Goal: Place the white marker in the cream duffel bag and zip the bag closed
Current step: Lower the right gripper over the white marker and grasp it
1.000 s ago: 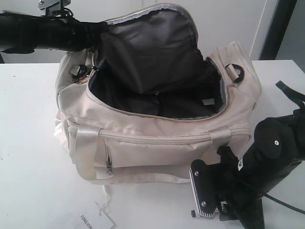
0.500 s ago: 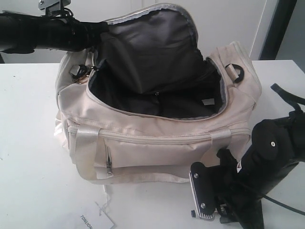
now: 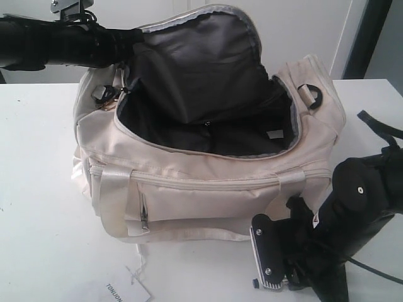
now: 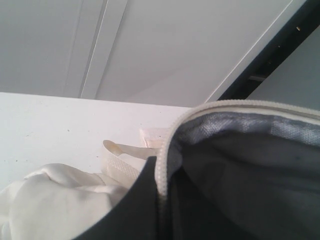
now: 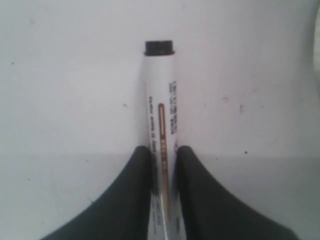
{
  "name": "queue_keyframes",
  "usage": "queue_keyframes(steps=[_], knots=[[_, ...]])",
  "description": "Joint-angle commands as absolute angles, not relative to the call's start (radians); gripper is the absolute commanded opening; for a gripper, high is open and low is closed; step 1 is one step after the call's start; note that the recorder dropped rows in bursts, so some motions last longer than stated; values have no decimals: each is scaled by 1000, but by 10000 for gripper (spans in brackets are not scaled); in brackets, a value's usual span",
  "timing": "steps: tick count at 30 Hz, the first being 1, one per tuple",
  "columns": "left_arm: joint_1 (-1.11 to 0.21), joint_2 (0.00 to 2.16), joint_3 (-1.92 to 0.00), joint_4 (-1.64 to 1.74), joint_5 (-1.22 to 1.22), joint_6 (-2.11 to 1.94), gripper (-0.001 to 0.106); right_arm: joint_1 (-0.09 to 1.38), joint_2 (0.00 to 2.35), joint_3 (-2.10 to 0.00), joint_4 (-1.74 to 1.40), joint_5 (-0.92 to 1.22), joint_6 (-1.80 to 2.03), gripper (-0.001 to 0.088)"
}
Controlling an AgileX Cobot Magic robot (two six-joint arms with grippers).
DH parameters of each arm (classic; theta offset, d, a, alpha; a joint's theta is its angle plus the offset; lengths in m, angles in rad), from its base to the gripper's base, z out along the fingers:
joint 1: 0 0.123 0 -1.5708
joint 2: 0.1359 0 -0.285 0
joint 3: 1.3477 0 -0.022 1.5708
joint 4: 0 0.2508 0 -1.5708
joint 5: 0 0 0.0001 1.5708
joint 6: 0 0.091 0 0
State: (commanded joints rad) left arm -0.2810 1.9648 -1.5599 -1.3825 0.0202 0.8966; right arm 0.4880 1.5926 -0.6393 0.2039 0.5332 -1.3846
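**White marker pinched on the table, bag wide open**

The white marker [image 5: 160,115] lies flat on the white table [image 3: 38,189], dark end pointing away from the wrist. The right gripper [image 5: 163,152] is down over it, and both black fingers [image 5: 132,190] press against the printed barrel from either side. That's a clamp on the marker!

In the exterior view that gripper sits low at 5 o'clock from the cream duffel bag [image 3: 208,195], just off its front corner. The bag fills the middle of the table with its main zip undone and dark grey lining showing. Its flap [image 3: 201,56] stands up at 12 o'clock.

The left arm [image 3: 56,44] reaches in from 10 o'clock to the flap's edge. The left gripper's jaws are shut. A paper tag [image 3: 126,290] lies at 7 o'clock.
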Motion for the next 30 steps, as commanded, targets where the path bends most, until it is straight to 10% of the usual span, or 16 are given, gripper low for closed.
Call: queue_keyframes(steps=[30], knots=[[-281, 1965, -1560, -1382, 20, 897, 0, 488, 1288, -639, 338, 831, -1385, 0]])
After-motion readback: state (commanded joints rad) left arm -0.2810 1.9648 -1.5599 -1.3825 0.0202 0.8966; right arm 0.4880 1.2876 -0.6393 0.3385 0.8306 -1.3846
